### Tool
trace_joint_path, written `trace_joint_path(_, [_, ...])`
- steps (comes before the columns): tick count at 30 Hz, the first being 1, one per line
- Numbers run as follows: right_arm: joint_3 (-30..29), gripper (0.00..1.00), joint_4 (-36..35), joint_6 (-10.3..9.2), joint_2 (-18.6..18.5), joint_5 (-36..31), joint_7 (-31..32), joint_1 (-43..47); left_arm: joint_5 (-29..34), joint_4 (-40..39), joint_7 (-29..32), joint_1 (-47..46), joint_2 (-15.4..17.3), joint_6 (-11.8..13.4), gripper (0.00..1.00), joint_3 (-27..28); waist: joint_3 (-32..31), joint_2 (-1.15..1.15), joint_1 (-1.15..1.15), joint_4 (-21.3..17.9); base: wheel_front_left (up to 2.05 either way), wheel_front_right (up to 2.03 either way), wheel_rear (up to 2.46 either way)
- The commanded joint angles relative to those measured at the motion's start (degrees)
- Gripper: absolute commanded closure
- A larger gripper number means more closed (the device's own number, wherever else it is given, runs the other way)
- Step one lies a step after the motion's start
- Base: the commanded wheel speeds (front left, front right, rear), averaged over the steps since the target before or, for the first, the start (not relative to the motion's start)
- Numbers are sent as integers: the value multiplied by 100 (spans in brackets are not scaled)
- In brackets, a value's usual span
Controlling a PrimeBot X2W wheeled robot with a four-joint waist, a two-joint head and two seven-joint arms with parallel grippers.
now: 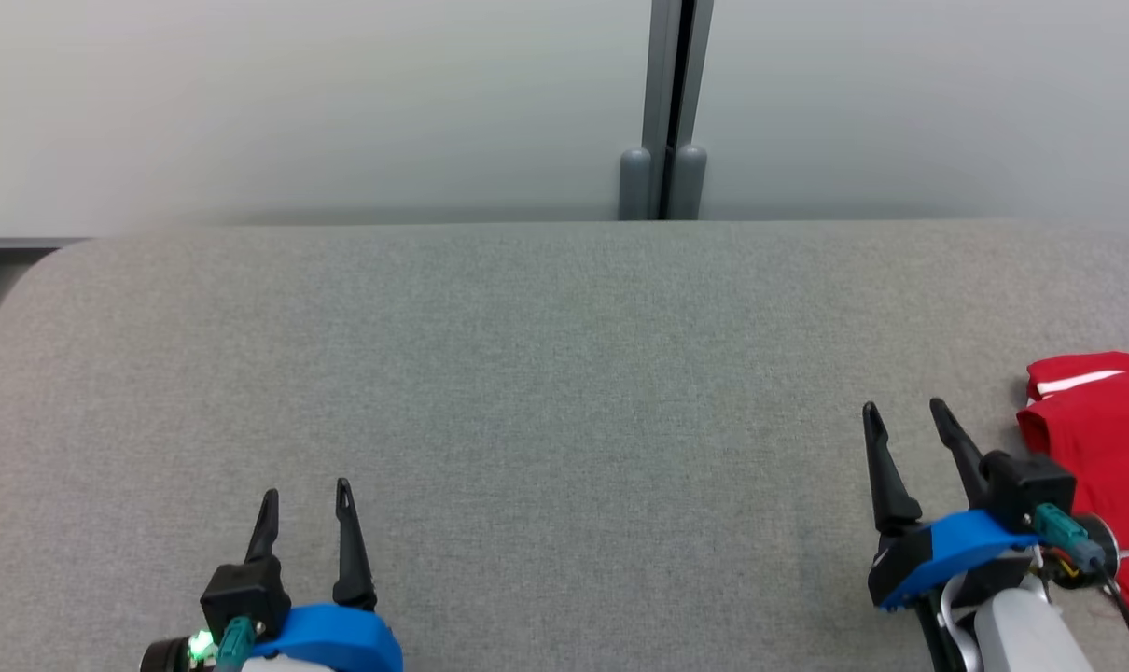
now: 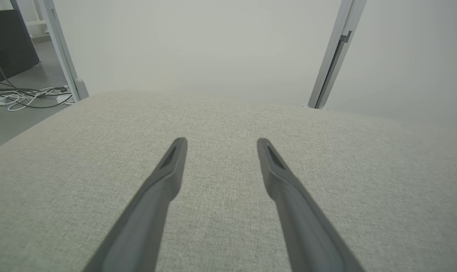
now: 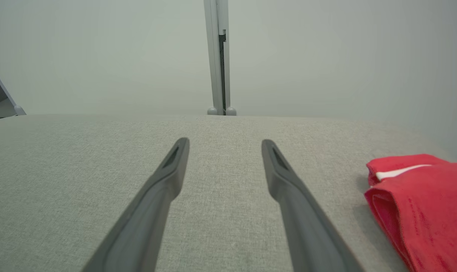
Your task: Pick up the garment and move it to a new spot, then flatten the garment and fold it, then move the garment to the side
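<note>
Both hands [image 1: 307, 490] [image 1: 903, 406] open — garment [image 1: 1101, 448] lies folded.

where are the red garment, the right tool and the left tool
red garment [image 1: 1101, 448] head view, middle of the folded cloth
right tool [image 1: 903, 407] head view, midway between its open fingertips
left tool [image 1: 306, 489] head view, midway between its open fingertips

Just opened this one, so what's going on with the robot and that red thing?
The red garment lies folded at the right edge of the grey fabric-covered table, with nothing gripping it. The right gripper is open and empty beside it, and the left gripper is open and empty too.
</note>
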Motion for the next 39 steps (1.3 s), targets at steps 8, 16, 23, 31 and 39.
trace_joint_path(8, [272, 0, 26, 1, 10, 412, -20, 377, 30, 41, -13, 280, -4, -100, 0, 141, -301, 1, 1, 33, 0, 0, 0])
trace_joint_path(16, [371, 0, 46, 1, 9, 455, -20, 409, -81, -60, -13, 348, -4, -246, 0, 188, -342, 1, 1, 20, 0, 0, 0])
trace_joint_path(23, [284, 100, 222, 0, 37, 678, 143, 375, -311, 143, 125, 350, -5, -285, 100, 252, -344, 0, 1, 18, 0, 0, 0])
trace_joint_path(31, [223, 100, -20, 0, 33, 1712, 391, 462, -1267, 15, 371, 276, -5, -430, 100, 398, -341, 0, 1, 4, 0, 0, 0])
trace_joint_path(39, [186, 100, -225, 0, 30, 2536, 570, 538, -2035, -93, 565, 222, -5, -547, 100, 517, -338, 0, 1, -9, 0, 0, 0])
